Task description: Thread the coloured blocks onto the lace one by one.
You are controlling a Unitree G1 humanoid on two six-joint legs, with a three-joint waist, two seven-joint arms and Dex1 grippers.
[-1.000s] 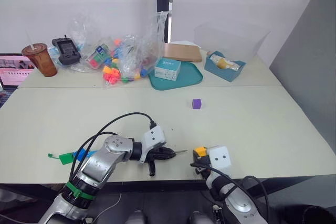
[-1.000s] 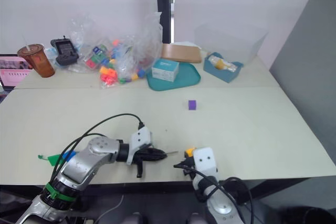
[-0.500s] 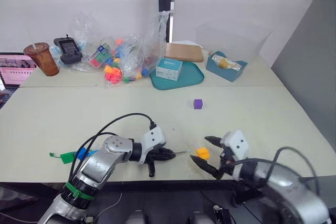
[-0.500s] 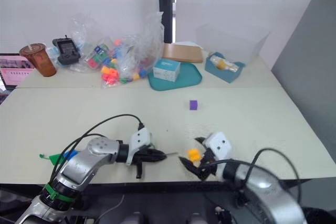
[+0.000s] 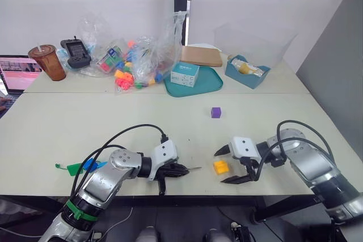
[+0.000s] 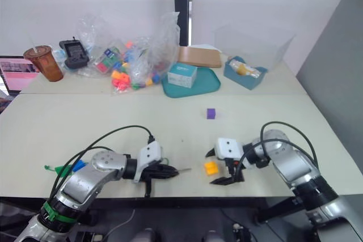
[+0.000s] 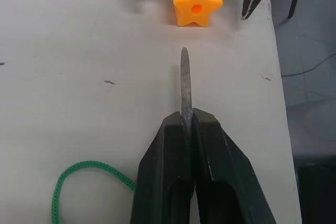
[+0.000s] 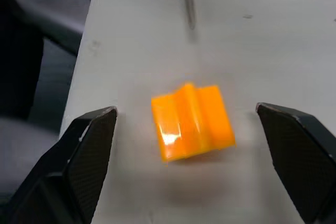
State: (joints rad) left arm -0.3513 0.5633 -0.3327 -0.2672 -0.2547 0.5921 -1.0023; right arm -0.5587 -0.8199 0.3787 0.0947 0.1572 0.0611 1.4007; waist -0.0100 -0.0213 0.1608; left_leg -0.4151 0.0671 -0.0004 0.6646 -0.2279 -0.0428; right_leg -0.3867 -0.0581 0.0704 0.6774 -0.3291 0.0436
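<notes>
Left gripper (image 7: 185, 124) fingers clamped on the lace (image 7: 184, 85) tip; right gripper (image 5: 228, 165) fingers apart, flanking orange block (image 5: 220, 167); advise closing squarely, bore facing nine o'clock toward tip.

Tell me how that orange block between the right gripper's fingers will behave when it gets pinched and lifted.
The orange block looks like rigid, glossy plastic, so it probably won't deform but could slip. Its star-like ridged sides, seen in the left wrist view, may let it twist unless the right gripper closes on flat faces. It seems small and light, lying flat on the table, so rolling is unlikely.
</notes>
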